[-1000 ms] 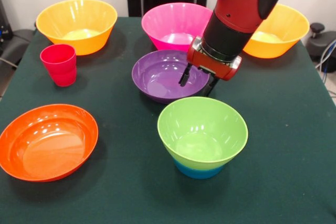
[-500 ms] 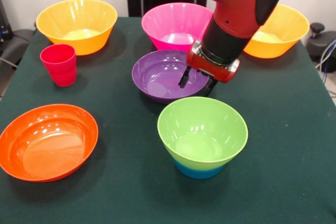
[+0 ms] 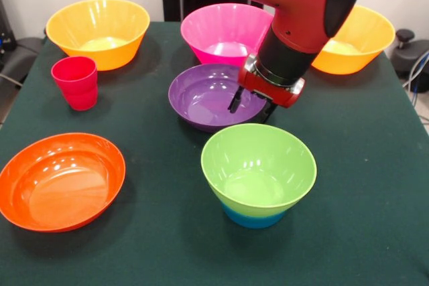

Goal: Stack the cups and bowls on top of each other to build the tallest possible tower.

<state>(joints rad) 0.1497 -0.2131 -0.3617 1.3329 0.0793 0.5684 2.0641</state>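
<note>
Nearest to me, just this side of the claw (image 3: 253, 108) and a touch below it, stands the tower (image 3: 258, 177): a lime green bowl (image 3: 259, 164) nested in a small blue bowl (image 3: 253, 218), of which only the bottom band shows. Its far rim hides the lower end of the claw's right-hand finger as I see it. Well off to the claw's left and nearer to me lies the wide orange bowl (image 3: 60, 180), upright and alone on the dark green table (image 3: 362, 192).

The claw itself hangs from the red and black arm (image 3: 295, 11) at the right rim of the purple bowl (image 3: 216, 96). Its two dark fingers (image 3: 236, 100) are spread, one inside the bowl and the other outside the wall, so they straddle the rim (whether either one touches the plastic I cannot tell).

Far to the claw's left, about level with it, sits the red cup (image 3: 76, 82), upright. Beyond the claw, just behind the purple bowl, is the large pink bowl (image 3: 224, 31), partly covered by the arm. Farther back to the left is one yellow-orange bowl (image 3: 98, 33), and behind the arm on the right is the other yellow-orange bowl (image 3: 358, 41).
</note>
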